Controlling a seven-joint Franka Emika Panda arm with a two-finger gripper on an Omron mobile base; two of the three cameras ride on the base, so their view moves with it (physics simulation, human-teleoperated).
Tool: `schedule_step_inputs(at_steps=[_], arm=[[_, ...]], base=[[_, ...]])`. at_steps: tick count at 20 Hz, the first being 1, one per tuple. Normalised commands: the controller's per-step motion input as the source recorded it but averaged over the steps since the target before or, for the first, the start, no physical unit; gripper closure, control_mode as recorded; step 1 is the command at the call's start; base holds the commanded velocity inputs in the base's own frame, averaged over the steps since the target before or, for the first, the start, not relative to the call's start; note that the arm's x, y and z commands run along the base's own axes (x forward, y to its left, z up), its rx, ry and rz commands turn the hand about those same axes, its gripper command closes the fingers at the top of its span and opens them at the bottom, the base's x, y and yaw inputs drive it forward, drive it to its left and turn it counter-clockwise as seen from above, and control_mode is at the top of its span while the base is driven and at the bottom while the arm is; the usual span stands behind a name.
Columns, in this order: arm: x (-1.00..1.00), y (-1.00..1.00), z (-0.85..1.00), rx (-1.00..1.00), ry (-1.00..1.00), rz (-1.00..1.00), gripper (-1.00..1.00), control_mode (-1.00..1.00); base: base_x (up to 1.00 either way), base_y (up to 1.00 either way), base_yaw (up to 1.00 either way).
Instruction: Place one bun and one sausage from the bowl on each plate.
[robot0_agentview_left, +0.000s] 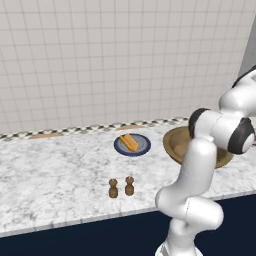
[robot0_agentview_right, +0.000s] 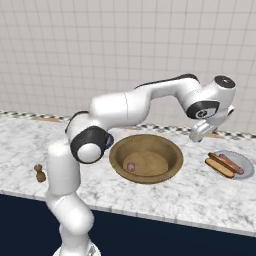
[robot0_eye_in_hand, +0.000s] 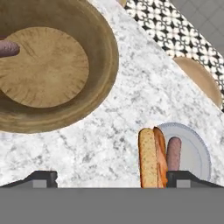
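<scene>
Gripper (robot0_agentview_right: 200, 134) wide open, holding nothing, above the surface (robot0_agentview_right: 200, 195) between bowl (robot0_agentview_right: 146, 159) and grey plate (robot0_agentview_right: 239, 161). Bun (robot0_agentview_right: 219, 167) and sausage (robot0_agentview_right: 230, 163) on that plate; one sausage (robot0_agentview_right: 131, 166) in bowl.

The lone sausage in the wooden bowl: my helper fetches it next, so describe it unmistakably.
On the white marble counter, find the wide brown wooden bowl. Inside lies one small pinkish-brown sausage; the other sausage lies beside a bun on the grey plate.
</scene>
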Motion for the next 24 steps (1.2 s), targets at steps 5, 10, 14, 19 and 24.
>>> schedule_step_inputs(at_steps=[5,10,14,19,24], arm=[[-0.32,1.0,0.0,0.11,-0.08,-0.24,-1.0,-1.0],[-0.28,1.0,0.03,0.1,-0.02,-0.22,-1.0,-1.0],[-0.39,1.0,0.37,0.0,0.02,-0.16,-1.0,-1.0],[0.18,1.0,0.17,-0.01,0.17,-0.11,-1.0,-1.0],[0.94,1.0,-0.35,0.0,0.31,-0.16,-1.0,-1.0]], base=[[0.0,0.0,0.0],[0.0,0.0,0.0],[0.0,0.0,0.0],[0.0,0.0,0.0],[0.0,0.0,0.0]])
